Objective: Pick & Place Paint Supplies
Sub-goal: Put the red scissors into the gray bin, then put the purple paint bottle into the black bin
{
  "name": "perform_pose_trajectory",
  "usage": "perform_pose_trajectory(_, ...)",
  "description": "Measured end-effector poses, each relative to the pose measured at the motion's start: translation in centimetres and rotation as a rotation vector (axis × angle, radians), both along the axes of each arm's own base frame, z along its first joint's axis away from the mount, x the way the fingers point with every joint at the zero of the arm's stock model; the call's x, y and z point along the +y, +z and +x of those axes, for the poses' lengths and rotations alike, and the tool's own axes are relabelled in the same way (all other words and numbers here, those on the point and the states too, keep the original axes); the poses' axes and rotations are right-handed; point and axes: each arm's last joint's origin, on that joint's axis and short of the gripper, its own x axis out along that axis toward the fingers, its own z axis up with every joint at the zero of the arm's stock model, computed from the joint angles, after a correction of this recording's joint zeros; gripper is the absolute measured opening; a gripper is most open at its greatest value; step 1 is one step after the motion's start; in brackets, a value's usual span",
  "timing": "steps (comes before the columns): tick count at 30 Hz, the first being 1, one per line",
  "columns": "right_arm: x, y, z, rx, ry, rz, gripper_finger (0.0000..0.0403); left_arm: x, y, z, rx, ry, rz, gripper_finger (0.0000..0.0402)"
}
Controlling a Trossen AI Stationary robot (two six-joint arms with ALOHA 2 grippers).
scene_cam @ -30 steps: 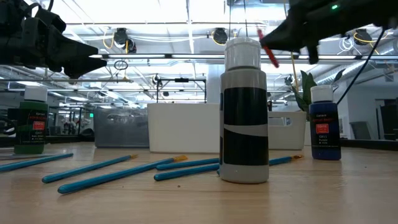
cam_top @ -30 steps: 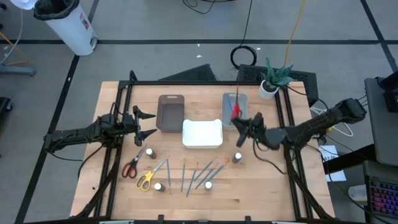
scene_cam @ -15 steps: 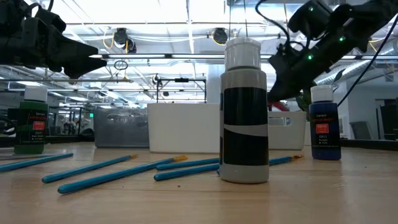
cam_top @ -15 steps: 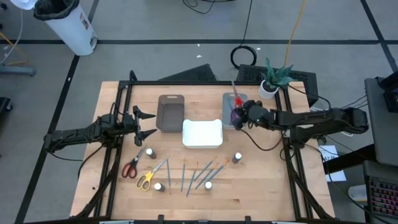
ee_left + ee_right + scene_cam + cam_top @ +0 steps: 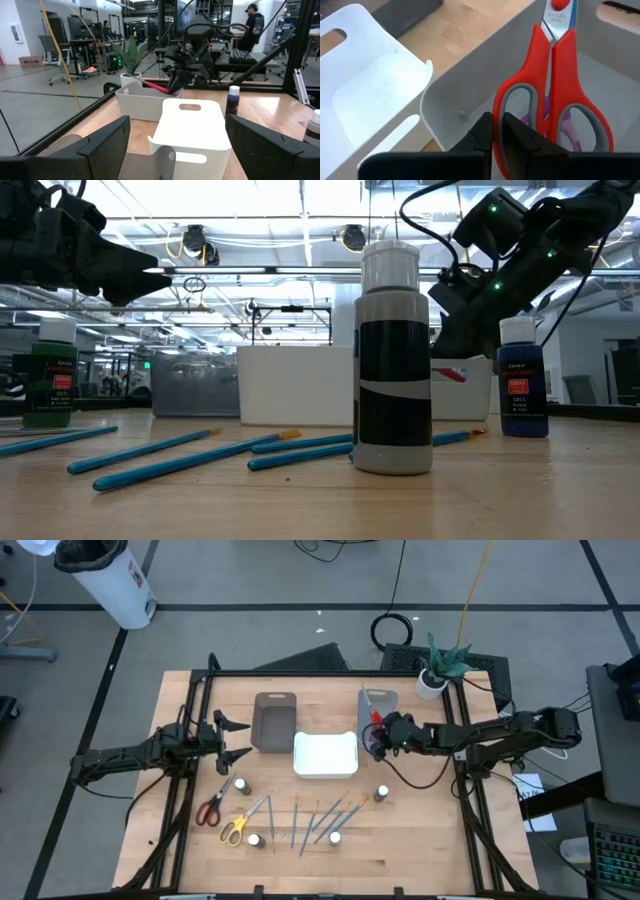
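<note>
My right gripper [image 5: 380,737] hangs over the near end of the grey tray [image 5: 386,700], shut on red-handled scissors [image 5: 374,717] whose blades point toward the table's far edge. Purple-handled scissors [image 5: 572,141] lie in that tray beneath them. My left gripper [image 5: 237,740] waits open at the table's left, beside the brown tray [image 5: 274,723]. On the near half of the table lie red scissors [image 5: 210,809], yellow scissors [image 5: 232,830], several brushes [image 5: 318,821] and white-capped bottles [image 5: 382,794]. My right gripper pinches the red scissors by one handle loop [image 5: 506,126], at its free end, between its two fingers [image 5: 482,131]. The fingers lie along the scissors. The scissors stick out ahead of the fingers over the grey tray [image 5: 470,90]; whether they touch it I cannot tell.
The white tray [image 5: 325,754] stands right beside the grey tray, toward the left. A potted plant [image 5: 437,668] sits at the far right corner. In the low view a dark bottle [image 5: 393,360] stands close and a blue one [image 5: 521,380] farther right.
My right gripper has come down from high above the table into the grey tray's near end, still shut on the red scissors. Its arm has swung toward the far edge and straightened. The scissors have sunk with it, from above the tray to its rim.
</note>
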Motion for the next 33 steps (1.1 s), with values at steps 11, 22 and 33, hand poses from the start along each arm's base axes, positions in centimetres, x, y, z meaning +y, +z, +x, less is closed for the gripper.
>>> perform_pose_trajectory(11, 0.58, -0.2, 0.05, -0.001, -0.001, 0.029, 0.0015, 0.0, 0.0, 0.0, 0.0, 0.001, 0.0, 0.0333)
perform_pose_trajectory(22, 0.58, -0.3, -0.05, 0.01, -0.006, 0.034, 0.0049, 0.0, -0.01, 0.0, 0.0, 0.0, 0.0, 0.0333)
perform_pose_trajectory(33, 0.35, -0.12, 0.08, 0.013, 0.025, -0.008, 0.0097, 0.0, 0.0, 0.0, 0.0, 0.0, 0.0, 0.0333)
